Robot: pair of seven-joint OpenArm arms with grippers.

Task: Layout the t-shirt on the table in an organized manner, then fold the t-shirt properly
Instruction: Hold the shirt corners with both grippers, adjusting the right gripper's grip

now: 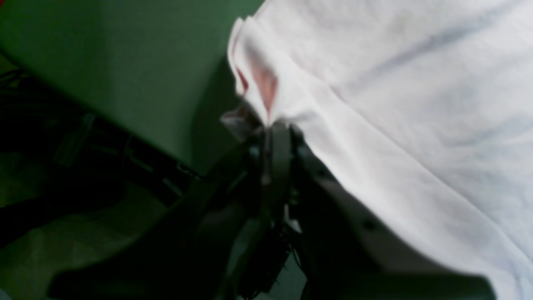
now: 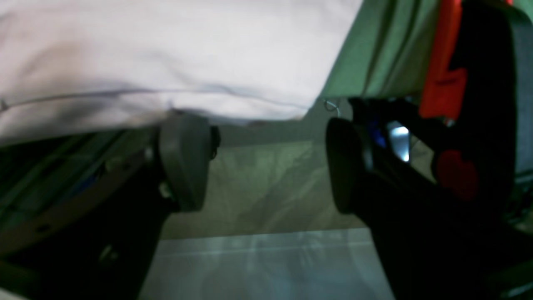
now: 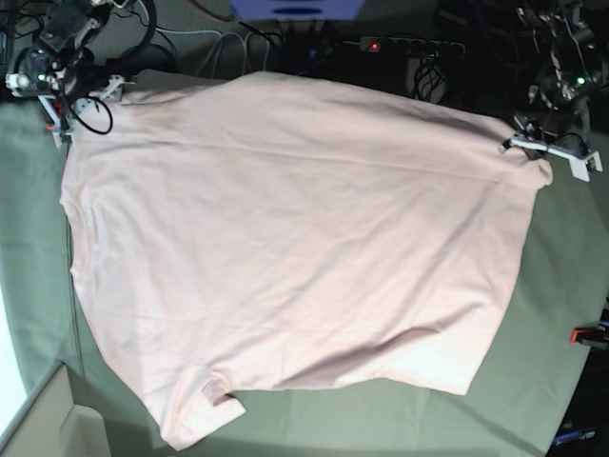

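Left wrist view: I find my left gripper (image 1: pixel 277 129) pinched tight on a bunched corner of the t-shirt (image 1: pixel 416 104), the cloth running away from the jaws toward 2 o'clock, with the green table (image 1: pixel 125 71) at 10 o'clock. Right wrist view: my right gripper (image 2: pixel 266 162) stands wide and holds nothing; the shirt's edge hangs just above the near finger at 11 o'clock, apart from the far finger, and a red clamp (image 2: pixel 443 83) sits at 2 o'clock. Base view: the shirt lies spread, plain side up, across most of the table, its long axis running roughly 9 to 3 o'clock, one sleeve (image 3: pixel 195 414) at 7 o'clock. The left gripper grips the corner at 2 o'clock; the right gripper sits at 10 o'clock beside the opposite far corner. I judge the right arm must re-seat on that corner, which lies just ahead of its open jaws.
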